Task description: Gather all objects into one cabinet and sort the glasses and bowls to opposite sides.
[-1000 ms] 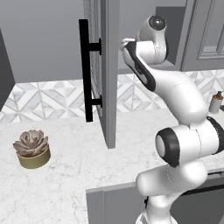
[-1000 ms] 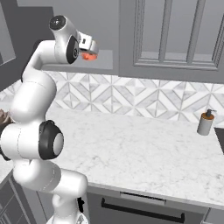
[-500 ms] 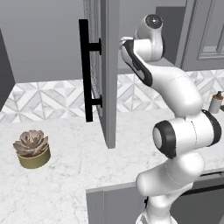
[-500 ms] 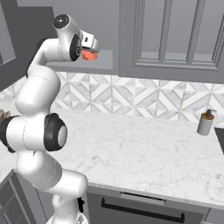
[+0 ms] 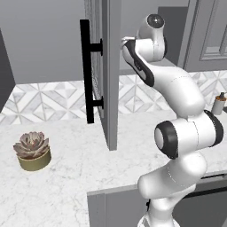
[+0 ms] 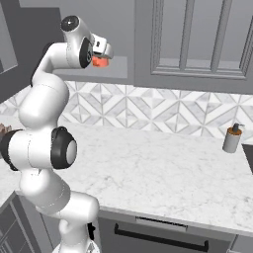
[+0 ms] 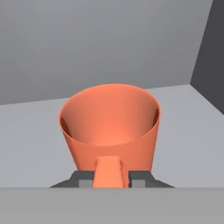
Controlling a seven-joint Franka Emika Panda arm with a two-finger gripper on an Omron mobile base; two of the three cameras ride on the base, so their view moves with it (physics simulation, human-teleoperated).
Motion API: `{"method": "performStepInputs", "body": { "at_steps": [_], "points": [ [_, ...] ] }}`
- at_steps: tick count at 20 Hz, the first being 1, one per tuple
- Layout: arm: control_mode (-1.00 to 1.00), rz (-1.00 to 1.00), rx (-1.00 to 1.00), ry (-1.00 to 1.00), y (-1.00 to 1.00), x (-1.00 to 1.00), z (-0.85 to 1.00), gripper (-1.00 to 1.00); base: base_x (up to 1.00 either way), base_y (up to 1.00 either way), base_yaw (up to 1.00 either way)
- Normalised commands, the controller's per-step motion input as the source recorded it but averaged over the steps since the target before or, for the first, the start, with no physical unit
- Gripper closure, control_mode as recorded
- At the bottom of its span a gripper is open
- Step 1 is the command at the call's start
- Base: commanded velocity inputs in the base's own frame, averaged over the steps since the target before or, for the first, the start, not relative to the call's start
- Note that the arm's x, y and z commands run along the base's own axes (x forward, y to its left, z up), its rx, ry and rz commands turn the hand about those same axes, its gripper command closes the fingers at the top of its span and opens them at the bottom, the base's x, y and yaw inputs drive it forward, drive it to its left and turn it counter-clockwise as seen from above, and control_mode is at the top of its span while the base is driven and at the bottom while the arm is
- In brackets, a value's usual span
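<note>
1. The gripper pinches an orange mug by its handle, upright over the cabinet shelf near its back wall.
2. The door stands open.
3. Judged mid-task: this mug is not yet set down; the sorting looks unfinished.

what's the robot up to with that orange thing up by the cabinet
The robot's hand is gripping an orange mug by its handle, holding it upright inside the open grey wall cabinet, just above the shelf. The cabinet door with the long black bar handle stands swung open. Whether the mug is touching the shelf cannot be told. Down on the counter sits a potted succulent, untouched.
</note>
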Motion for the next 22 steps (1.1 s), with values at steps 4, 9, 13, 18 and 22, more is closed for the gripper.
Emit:
{"method": "performStepInputs", "body": {
  "at_steps": [4,9,13,18,22],
  "points": [
    [-1.0,0.0,0.0,-0.02,0.0,-0.04,0.02,1.0,0.0,0.0,0.0],
    [-1.0,0.03,0.0,-0.13,0.0,-0.4,0.19,1.0,0.0,0.0,0.0],
    [-1.0,0.05,0.0,-0.16,-0.08,-0.73,0.23,1.0,0.0,0.0,0.0],
    [-1.0,0.1,0.0,-0.06,-0.16,-0.7,0.34,1.0,0.0,0.0,0.0],
    [-1.0,0.0,0.0,0.0,0.0,-0.29,0.18,1.0,0.0,0.0,0.0]
  ]
}}
